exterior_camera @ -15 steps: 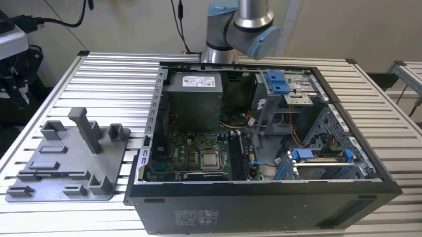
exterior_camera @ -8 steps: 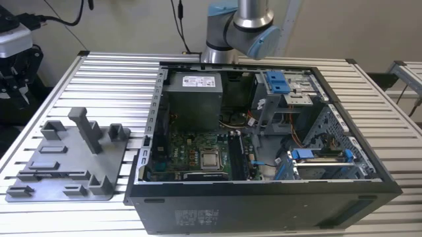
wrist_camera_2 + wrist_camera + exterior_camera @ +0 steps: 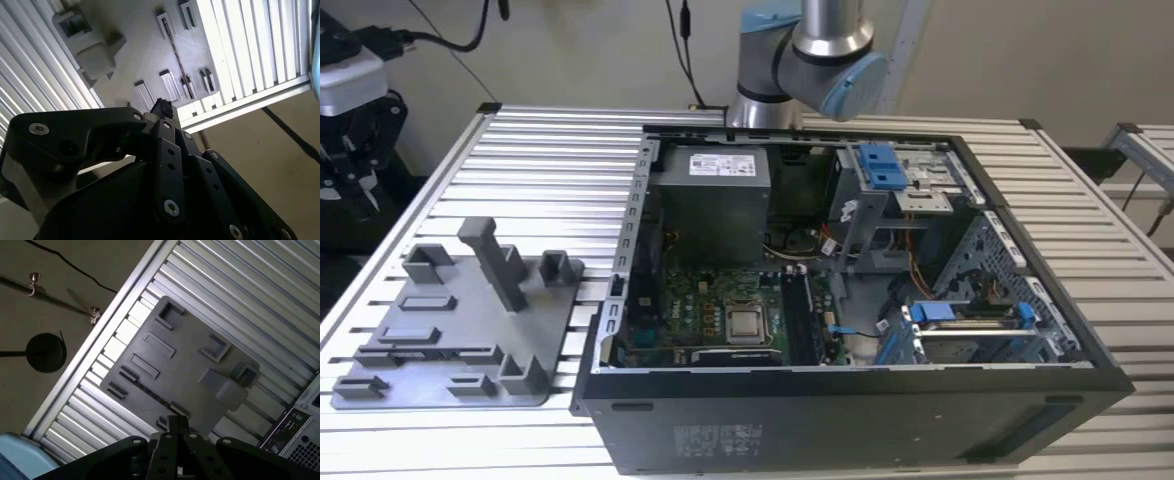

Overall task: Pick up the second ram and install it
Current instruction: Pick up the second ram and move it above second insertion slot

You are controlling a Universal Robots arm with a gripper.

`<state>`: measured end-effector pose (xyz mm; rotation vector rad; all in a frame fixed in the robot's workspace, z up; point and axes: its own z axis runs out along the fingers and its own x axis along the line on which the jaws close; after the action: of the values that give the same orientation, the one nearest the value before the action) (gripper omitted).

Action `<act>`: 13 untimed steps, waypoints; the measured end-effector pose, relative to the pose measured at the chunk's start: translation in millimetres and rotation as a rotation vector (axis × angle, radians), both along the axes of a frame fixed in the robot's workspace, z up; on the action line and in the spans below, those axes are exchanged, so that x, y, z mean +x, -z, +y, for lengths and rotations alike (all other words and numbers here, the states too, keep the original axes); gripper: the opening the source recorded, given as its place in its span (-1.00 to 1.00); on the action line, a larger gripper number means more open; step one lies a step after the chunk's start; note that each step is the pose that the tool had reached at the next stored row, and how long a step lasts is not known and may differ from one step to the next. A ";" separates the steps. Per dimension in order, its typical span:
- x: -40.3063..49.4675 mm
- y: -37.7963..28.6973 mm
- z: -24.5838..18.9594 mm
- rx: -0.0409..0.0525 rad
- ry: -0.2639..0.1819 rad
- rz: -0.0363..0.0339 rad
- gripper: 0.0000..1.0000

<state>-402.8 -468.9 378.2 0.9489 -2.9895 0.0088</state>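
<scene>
Closest to the lens, your black metal gripper [image 3: 177, 422] hangs high above the work. Both wrist views show its two fingertips brought together on nothing. Below it, the second ram [image 3: 175, 50] reads as a long, thin, dark strip standing on edge in a narrow slot of the grey plastic fixture plate [image 3: 467, 310]. Its chips and label are too small to make out. That plate lies on the ribbed aluminium table [image 3: 547, 170], on the near side at the exterior view's left, just beside the open black computer case [image 3: 854, 425]. A grey plastic upright post [image 3: 494, 262] rises from the plate's far part, apart from the stick's slot.

I judge the step in hand to be the approach to the pick, with nothing lifted yet. To do it well, you would want the fingers spread before they reach the plate. Turn the wrist so the pads face the stick's two flat sides, not its ends. Centre the grasp along its length so the stick hangs level. Come straight down, keep clear of the post, and grip the upper edge only. A tilted grasp could wedge the board in its slot, so draw it straight up.
</scene>
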 end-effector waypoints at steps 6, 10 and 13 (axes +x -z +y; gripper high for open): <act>0.0 0.0 0.0 -0.0004 -0.059 -0.0004 -0.79; 0.0 0.3 0.0 -0.0021 -0.097 -0.0004 -0.79; 0.0 0.6 0.0 -0.0036 -0.124 -0.0005 -0.79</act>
<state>-402.8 -468.9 377.6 1.1322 -2.9247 0.0149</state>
